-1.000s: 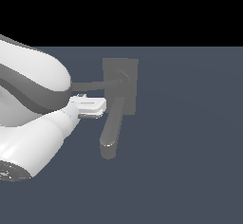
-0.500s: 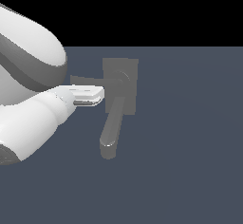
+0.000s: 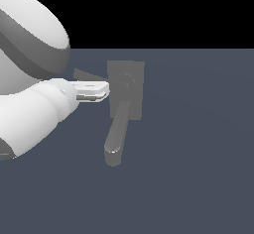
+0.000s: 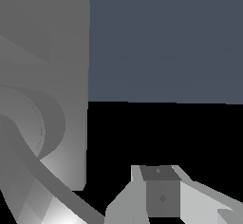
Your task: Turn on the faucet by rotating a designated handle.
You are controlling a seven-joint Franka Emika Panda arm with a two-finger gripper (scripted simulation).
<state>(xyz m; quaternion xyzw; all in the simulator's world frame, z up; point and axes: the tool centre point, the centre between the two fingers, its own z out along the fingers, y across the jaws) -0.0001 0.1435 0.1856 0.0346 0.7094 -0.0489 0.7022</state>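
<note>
Nearest the exterior camera is the big white arm, filling that view's left side, with the pincer (image 3: pixel 101 91) reaching right up against the faucet (image 3: pixel 126 90). Can't tell if its fingers are spread or pressed together, too blocky. Just past it the handle (image 3: pixel 87 75) pokes out toward the exterior view's left from the hub, half hidden behind the arm. The thick spout (image 3: pixel 117 136) hangs down toward the camera, all on the dark counter (image 3: pixel 198 153). I'd say the approach is done; the actual turning is already under way.
</note>
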